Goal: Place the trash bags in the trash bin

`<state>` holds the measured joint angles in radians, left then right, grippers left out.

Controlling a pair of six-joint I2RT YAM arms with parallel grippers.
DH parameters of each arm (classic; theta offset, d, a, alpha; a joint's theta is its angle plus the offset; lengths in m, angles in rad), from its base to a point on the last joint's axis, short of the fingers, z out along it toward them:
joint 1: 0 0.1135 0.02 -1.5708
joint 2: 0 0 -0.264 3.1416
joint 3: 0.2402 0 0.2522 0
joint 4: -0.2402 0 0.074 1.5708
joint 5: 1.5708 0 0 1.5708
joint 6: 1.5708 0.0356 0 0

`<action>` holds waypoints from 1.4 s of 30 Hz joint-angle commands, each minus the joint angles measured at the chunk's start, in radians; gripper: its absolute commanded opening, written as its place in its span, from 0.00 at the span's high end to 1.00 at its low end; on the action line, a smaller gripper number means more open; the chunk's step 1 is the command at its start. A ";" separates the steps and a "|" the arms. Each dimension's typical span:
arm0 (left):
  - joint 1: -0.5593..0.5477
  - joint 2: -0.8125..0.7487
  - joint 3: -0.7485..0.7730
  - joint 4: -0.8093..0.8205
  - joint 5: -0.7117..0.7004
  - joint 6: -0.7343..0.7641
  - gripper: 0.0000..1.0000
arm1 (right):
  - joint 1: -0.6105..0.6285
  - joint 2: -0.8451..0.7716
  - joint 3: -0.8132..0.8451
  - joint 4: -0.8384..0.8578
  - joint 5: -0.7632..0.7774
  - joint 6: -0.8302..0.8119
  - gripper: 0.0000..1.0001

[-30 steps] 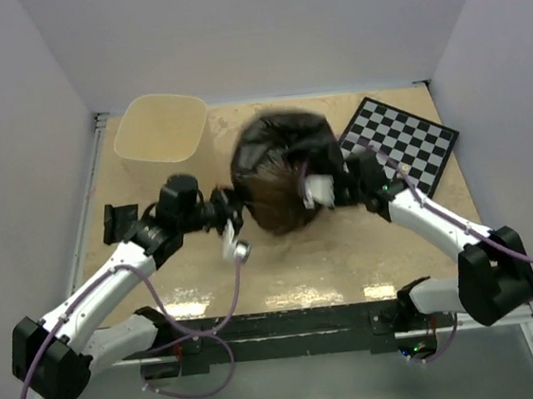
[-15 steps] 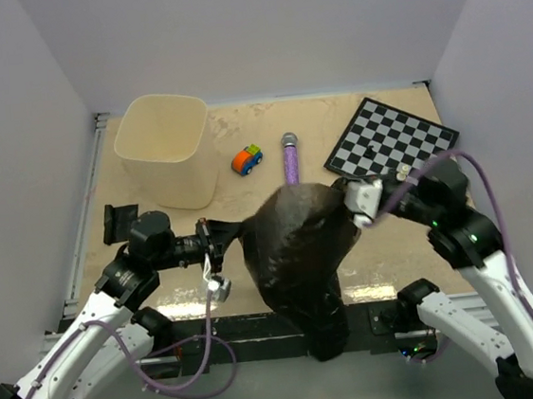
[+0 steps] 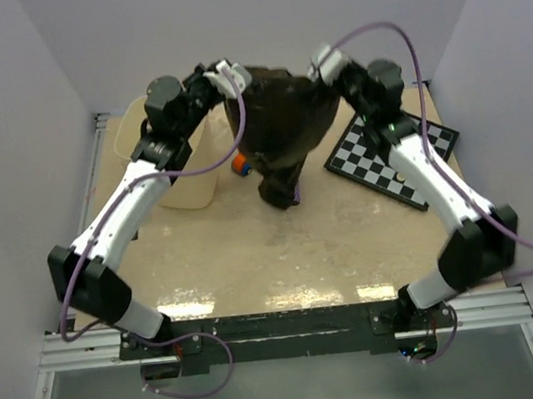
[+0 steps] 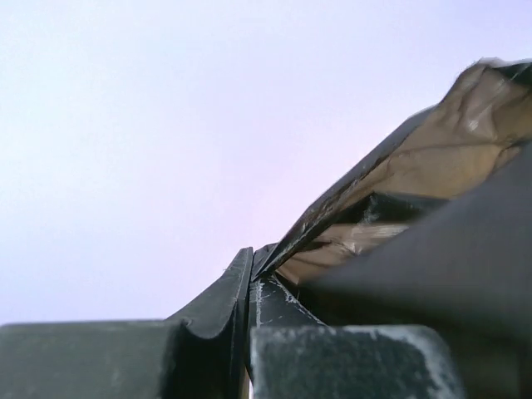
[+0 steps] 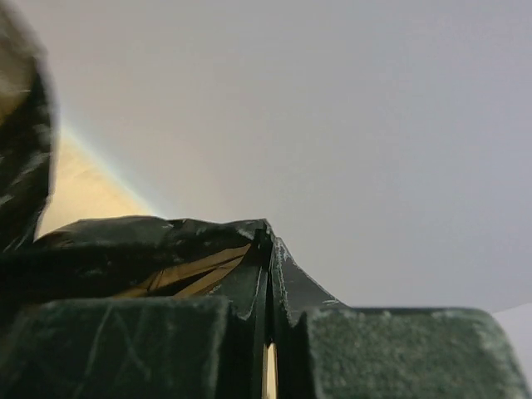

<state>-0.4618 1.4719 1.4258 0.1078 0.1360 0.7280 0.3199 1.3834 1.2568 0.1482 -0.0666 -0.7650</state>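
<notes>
Between tight fingers point(image 4: 218, 306), trash bag point(image 3: 283, 129)

Soft even light, glare on the near table point(image 3: 287, 299), wrist foregrounds blurred.

Hanging trash bag blocks far centre; left arm point(image 3: 141, 189) overlies trash bin point(image 3: 194, 186) mouth; near tabletop point(image 3: 282, 255) open

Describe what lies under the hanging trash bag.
Under the trash bag, an orange toy peeks out at its left edge on the table, and a purple microphone at its lower right edge. Anything else there is covered by the bag.
</notes>
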 commanded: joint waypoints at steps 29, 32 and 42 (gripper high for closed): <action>-0.080 -0.747 -0.753 -0.363 0.898 0.946 1.00 | -0.074 -0.852 -0.324 -0.998 -0.594 -0.674 1.00; -0.083 -0.789 -0.779 -0.340 0.900 0.908 1.00 | -0.073 -0.787 -0.275 -0.998 -0.605 -0.541 1.00; -0.081 -0.751 -0.726 -0.233 0.677 0.721 1.00 | -0.074 -0.517 -0.158 -0.762 -0.555 -0.134 1.00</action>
<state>-0.5457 0.7494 0.6933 -0.3130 0.8661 1.6234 0.2493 0.8318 1.1130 -0.7097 -0.6449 -1.0943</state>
